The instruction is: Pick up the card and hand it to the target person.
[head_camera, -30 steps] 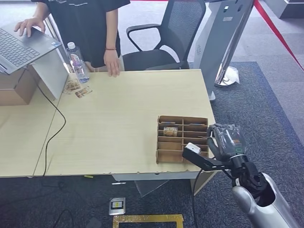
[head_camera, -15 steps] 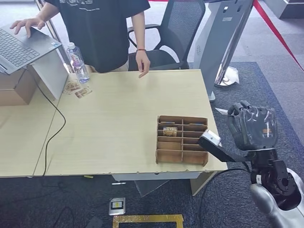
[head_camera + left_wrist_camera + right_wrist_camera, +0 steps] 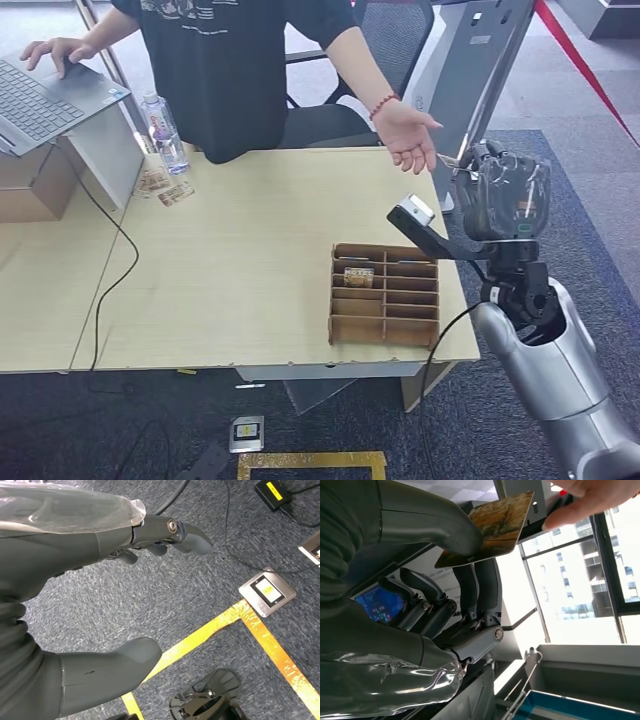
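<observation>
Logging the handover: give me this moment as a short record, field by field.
right hand: raised beside the table's far right corner, pinches the card
card: between thumb and fingers, picture side showing
person's hand: palm open, stretched toward the right hand, fingertips at the card's edge in the right wrist view
left hand: holds nothing, fingers apart, over the carpet
tray: cardboard, compartments, near the table's front right edge, several cards in it
table: bottle and loose cards at the far left
handover: not yet done
</observation>
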`<control>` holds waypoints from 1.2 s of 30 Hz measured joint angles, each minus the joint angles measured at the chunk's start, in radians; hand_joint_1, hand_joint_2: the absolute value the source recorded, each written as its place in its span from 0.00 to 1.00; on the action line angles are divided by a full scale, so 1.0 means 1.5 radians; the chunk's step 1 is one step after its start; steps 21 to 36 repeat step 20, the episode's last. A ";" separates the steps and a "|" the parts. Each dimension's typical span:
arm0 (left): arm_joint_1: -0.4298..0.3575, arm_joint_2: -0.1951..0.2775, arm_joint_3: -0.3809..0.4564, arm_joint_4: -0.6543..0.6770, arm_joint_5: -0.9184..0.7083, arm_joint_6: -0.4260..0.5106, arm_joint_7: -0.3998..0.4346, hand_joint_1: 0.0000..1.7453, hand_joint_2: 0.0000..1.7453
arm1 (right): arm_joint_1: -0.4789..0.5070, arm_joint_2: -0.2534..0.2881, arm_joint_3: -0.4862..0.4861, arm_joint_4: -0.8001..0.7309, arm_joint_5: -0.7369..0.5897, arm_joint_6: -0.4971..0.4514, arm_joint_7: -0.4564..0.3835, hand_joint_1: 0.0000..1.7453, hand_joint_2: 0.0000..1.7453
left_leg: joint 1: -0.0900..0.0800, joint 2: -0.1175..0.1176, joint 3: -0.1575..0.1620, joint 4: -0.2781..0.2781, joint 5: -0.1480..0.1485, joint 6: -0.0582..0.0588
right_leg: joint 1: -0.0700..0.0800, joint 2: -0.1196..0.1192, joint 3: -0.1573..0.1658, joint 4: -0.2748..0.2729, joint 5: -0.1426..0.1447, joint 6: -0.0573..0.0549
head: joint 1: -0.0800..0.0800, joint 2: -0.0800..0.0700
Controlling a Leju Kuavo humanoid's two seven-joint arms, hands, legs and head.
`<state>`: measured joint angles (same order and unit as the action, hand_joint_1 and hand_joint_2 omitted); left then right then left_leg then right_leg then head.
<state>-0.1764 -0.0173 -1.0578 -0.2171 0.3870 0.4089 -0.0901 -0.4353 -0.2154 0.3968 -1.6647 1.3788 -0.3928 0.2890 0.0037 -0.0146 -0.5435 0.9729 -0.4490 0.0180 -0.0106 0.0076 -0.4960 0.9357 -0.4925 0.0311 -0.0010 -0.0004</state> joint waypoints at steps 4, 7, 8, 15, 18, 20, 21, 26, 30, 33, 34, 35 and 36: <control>-0.004 -0.001 -0.001 0.000 -0.005 -0.002 0.007 0.00 1.00 | -0.068 0.020 0.020 0.100 0.020 -0.004 -0.005 1.00 1.00 | 0.000 0.000 0.000 0.000 0.000 0.000 | 0.000 0.000 0.000 0.000 0.000 0.000 | 0.000 0.000; -0.005 -0.002 -0.001 0.000 -0.006 -0.003 0.009 0.00 1.00 | -0.116 0.036 0.037 0.175 0.028 -0.014 -0.006 1.00 1.00 | 0.000 -0.001 0.000 0.000 0.000 0.000 | 0.000 0.000 0.000 0.000 0.000 0.000 | 0.000 0.000; -0.005 -0.002 -0.002 0.000 -0.006 -0.003 0.009 0.00 1.00 | -0.129 0.041 0.043 0.199 0.030 -0.016 -0.006 1.00 1.00 | 0.000 -0.001 0.000 0.000 0.000 0.000 | 0.000 -0.001 0.000 0.000 0.000 0.000 | 0.000 0.000; -0.002 -0.002 -0.002 0.000 0.004 0.005 0.009 0.00 1.00 | -0.207 0.081 0.080 0.338 0.003 0.012 -0.017 0.57 1.00 | 0.000 -0.001 -0.001 0.000 0.000 0.000 | 0.000 -0.001 0.000 0.000 0.000 0.000 | 0.000 0.000; 0.001 -0.001 -0.002 0.000 0.010 0.008 0.009 0.00 1.00 | -0.228 0.095 0.093 0.377 -0.031 0.038 -0.028 0.00 1.00 | 0.000 -0.001 -0.001 0.000 0.000 0.000 | 0.000 -0.001 -0.001 0.000 0.000 0.000 | 0.000 0.000; 0.002 0.000 -0.002 0.000 0.013 0.008 0.008 0.00 1.00 | -0.235 0.102 0.098 0.393 -0.053 0.056 -0.037 0.00 1.00 | 0.000 -0.001 -0.001 0.000 0.000 0.000 | 0.000 -0.001 -0.001 0.000 0.000 0.000 | 0.000 0.000; 0.002 0.000 -0.002 0.000 0.013 0.008 0.008 0.00 1.00 | -0.235 0.102 0.098 0.393 -0.053 0.056 -0.037 0.00 1.00 | 0.000 -0.001 -0.001 0.000 0.000 0.000 | 0.000 -0.001 -0.001 0.000 0.000 0.000 | 0.000 0.000; 0.002 0.000 -0.002 0.000 0.013 0.008 0.008 0.00 1.00 | -0.235 0.102 0.098 0.393 -0.053 0.056 -0.037 0.00 1.00 | 0.000 -0.001 -0.001 0.000 0.000 0.000 | 0.000 -0.001 -0.001 0.000 0.000 0.000 | 0.000 0.000; 0.002 0.000 -0.002 0.000 0.013 0.008 0.008 0.00 1.00 | -0.235 0.102 0.098 0.393 -0.053 0.056 -0.037 0.00 1.00 | 0.000 -0.001 -0.001 0.000 0.000 0.000 | 0.000 -0.001 -0.001 0.000 0.000 0.000 | 0.000 0.000; 0.002 0.000 -0.002 0.000 0.013 0.008 0.008 0.00 1.00 | -0.235 0.102 0.098 0.393 -0.053 0.056 -0.037 0.00 1.00 | 0.000 -0.001 -0.001 0.000 0.000 0.000 | 0.000 -0.001 -0.001 0.000 0.000 0.000 | 0.000 0.000; 0.002 0.000 -0.002 0.000 0.013 0.008 0.008 0.00 1.00 | -0.235 0.102 0.098 0.393 -0.053 0.056 -0.037 0.00 1.00 | 0.000 -0.001 -0.001 0.000 0.000 0.000 | 0.000 -0.001 -0.001 0.000 0.000 0.000 | 0.000 0.000; 0.002 0.000 -0.002 0.000 0.013 0.008 0.008 0.00 1.00 | -0.235 0.102 0.098 0.393 -0.053 0.056 -0.037 0.00 1.00 | 0.000 -0.001 -0.001 0.000 0.000 0.000 | 0.000 -0.001 -0.001 0.000 0.000 0.000 | 0.000 0.000; 0.002 0.000 -0.002 0.000 0.013 0.008 0.008 0.00 1.00 | -0.235 0.102 0.098 0.393 -0.053 0.056 -0.037 0.00 1.00 | 0.000 -0.001 -0.001 0.000 0.000 0.000 | 0.000 -0.001 -0.001 0.000 0.000 0.000 | 0.000 0.000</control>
